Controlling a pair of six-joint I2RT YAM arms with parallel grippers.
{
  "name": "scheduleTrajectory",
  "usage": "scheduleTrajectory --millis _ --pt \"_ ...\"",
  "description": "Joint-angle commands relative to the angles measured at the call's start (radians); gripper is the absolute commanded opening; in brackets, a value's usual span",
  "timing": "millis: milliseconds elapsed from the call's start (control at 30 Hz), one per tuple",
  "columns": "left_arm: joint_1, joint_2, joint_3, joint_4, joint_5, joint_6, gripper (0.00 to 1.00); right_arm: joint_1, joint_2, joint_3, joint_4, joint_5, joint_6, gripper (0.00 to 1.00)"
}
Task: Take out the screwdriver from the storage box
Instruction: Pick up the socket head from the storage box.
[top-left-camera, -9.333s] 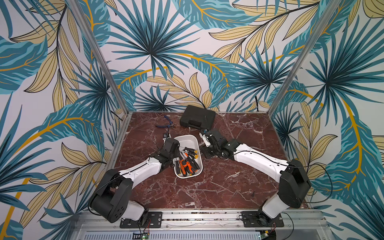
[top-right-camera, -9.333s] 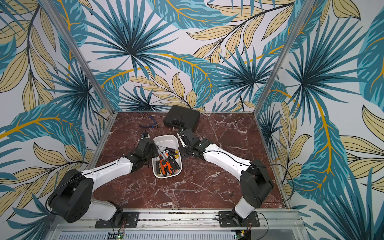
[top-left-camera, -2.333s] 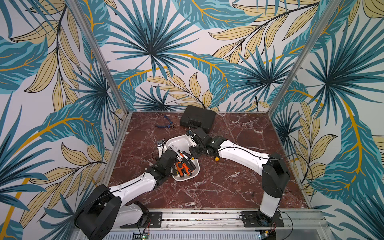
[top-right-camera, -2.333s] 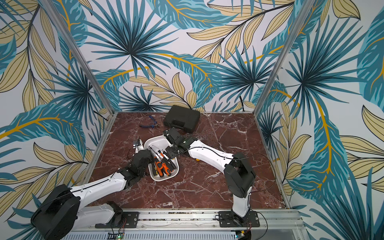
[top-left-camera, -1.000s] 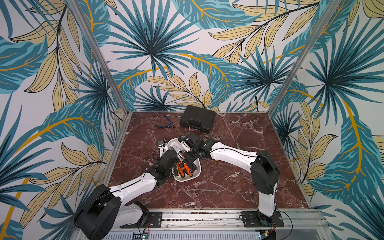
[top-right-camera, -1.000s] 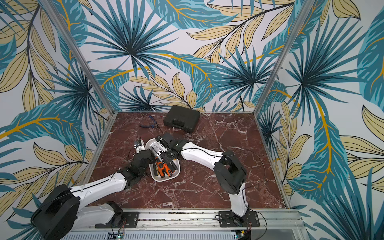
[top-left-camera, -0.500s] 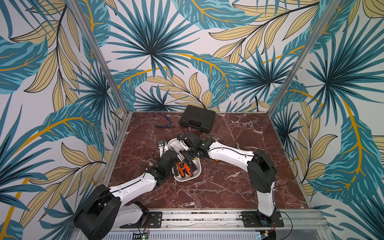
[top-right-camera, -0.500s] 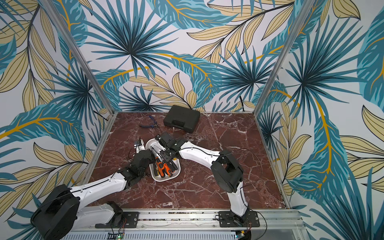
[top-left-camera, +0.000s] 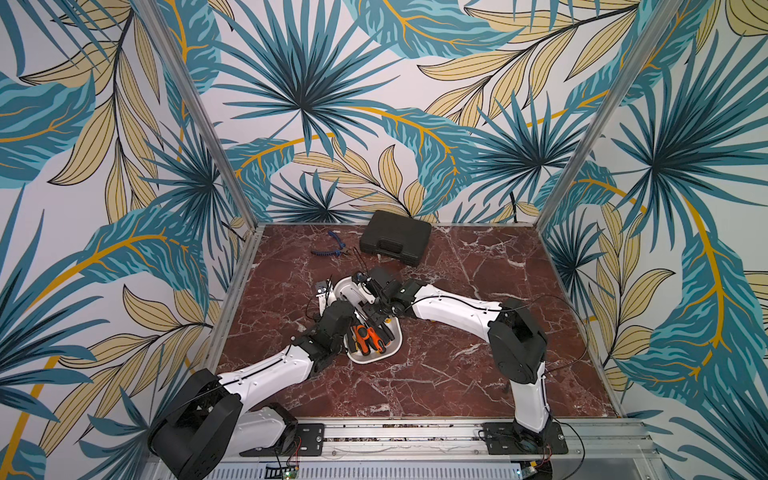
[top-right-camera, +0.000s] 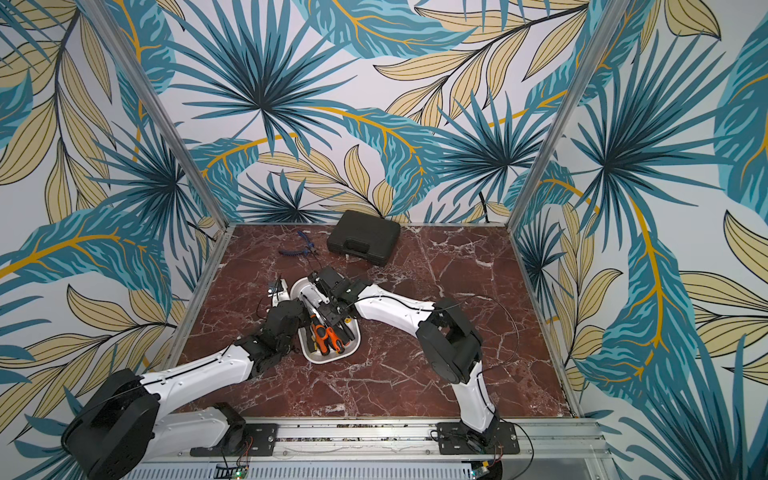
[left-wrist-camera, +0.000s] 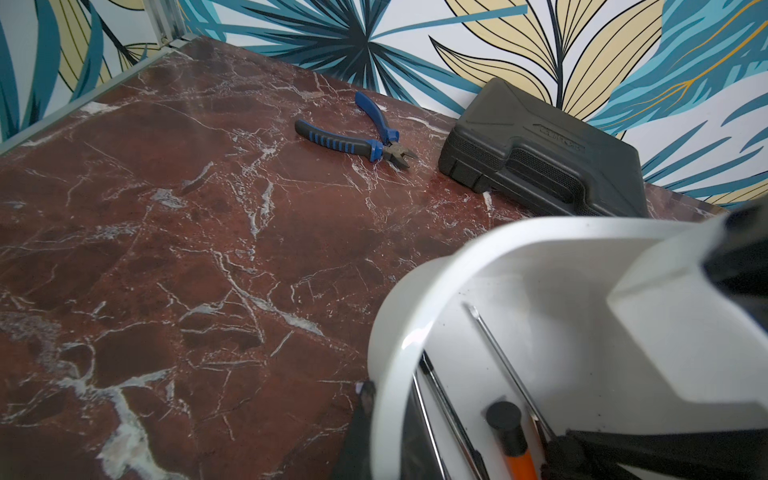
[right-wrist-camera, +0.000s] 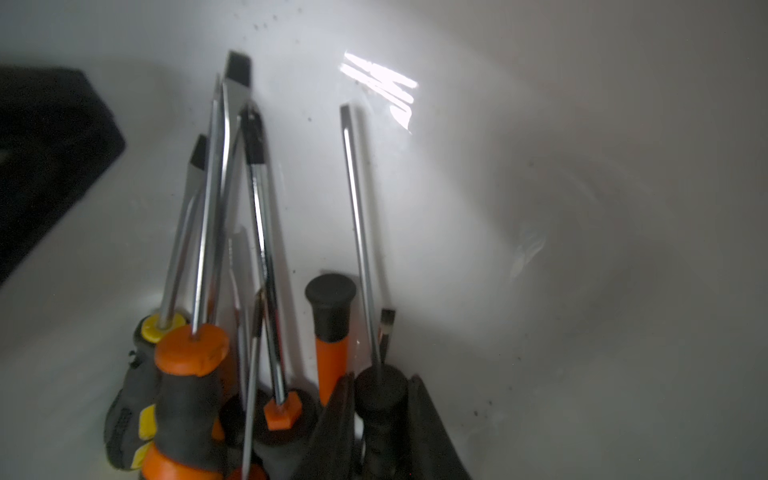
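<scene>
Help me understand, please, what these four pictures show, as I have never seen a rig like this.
The machine is two white robot arms, the left arm and the right arm, mounted at the near edge of a marble table. Both top views come from one camera pair looking down on the whole scene. The other two pictures come from a camera on each arm's wrist. On the table are a white storage box full of screwdrivers, with blue pliers and a black case at the back. The left gripper has its fingers clamped on the box's wall. In the right wrist view, the right gripper has its fingers either side of a black-handled screwdriver and appears to pinch its handle. The screwdriver lies in the box, not yet lifted.
</scene>
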Motion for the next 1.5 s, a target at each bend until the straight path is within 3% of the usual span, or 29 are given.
scheduleTrajectory --millis 0,533,767,900,1067,1267,1467 --pt "-0.003 -0.032 0.025 0.070 -0.006 -0.015 0.00 -0.001 0.005 0.002 -0.022 0.010 0.001 0.14" --pt "-0.003 -0.016 0.028 0.093 -0.019 -0.002 0.00 -0.001 -0.229 -0.059 -0.113 -0.092 0.035 0.11" --pt "-0.002 -0.013 0.030 0.100 -0.020 0.006 0.00 -0.034 -0.351 -0.159 -0.135 -0.118 0.109 0.11" --pt "-0.003 -0.011 0.031 0.111 -0.014 0.015 0.00 -0.118 -0.419 -0.238 -0.127 -0.126 0.174 0.11" --pt "-0.003 -0.011 0.031 0.105 -0.013 0.017 0.00 -0.298 -0.467 -0.310 -0.121 -0.149 0.297 0.11" --pt "-0.002 -0.016 0.030 0.098 -0.010 0.017 0.00 -0.469 -0.403 -0.311 -0.132 -0.189 0.356 0.12" --pt "-0.003 -0.030 0.028 0.084 -0.016 0.020 0.00 -0.543 -0.306 -0.292 -0.119 -0.249 0.386 0.12"
